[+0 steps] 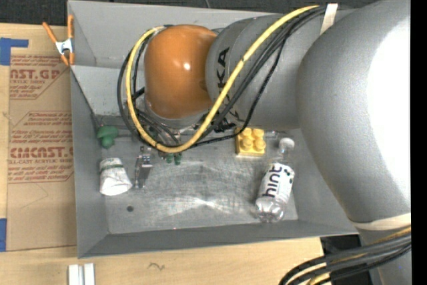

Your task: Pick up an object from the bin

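Observation:
My gripper [143, 169] hangs low over the left part of the bin floor, mostly hidden under the arm's orange cover. A white crumpled wad [113, 177] lies just to its left, close beside it. A small green rounded piece [105, 135] sits further back near the left wall. To the right, a yellow toy brick [250, 142] lies on the floor. A small clear bottle with a white "hint" label [275, 191] lies near the front right. I see nothing held in the gripper.
The big grey arm reaches in from the right and covers the back and right of the bin. The bottle's capped neck lies beside the yellow brick. Bare floor stretches between the gripper and the bottle.

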Robot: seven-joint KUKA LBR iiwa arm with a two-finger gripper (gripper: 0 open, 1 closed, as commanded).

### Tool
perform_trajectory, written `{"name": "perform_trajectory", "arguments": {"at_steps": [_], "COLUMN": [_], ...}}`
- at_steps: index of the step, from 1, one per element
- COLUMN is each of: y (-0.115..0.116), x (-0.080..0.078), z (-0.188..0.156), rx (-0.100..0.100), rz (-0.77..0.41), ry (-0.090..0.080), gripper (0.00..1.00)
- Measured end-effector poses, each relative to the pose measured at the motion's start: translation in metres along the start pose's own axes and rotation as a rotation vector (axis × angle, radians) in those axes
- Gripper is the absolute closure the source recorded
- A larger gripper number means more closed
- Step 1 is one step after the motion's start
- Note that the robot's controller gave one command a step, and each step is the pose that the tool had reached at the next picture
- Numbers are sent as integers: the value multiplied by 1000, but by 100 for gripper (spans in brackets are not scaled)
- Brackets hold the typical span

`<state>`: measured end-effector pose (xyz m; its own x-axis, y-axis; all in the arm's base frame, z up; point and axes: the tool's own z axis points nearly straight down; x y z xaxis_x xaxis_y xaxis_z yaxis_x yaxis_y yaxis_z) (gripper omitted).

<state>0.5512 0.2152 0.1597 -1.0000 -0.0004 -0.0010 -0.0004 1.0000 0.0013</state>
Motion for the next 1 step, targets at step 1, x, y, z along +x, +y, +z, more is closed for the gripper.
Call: {"name": "perform_trajectory", "arguments": {"at_steps": [1], "y": [22], "x": [3], "z": [6], "rx": [1], "rz": [-188], "ry": [-1], "gripper": [0]}}
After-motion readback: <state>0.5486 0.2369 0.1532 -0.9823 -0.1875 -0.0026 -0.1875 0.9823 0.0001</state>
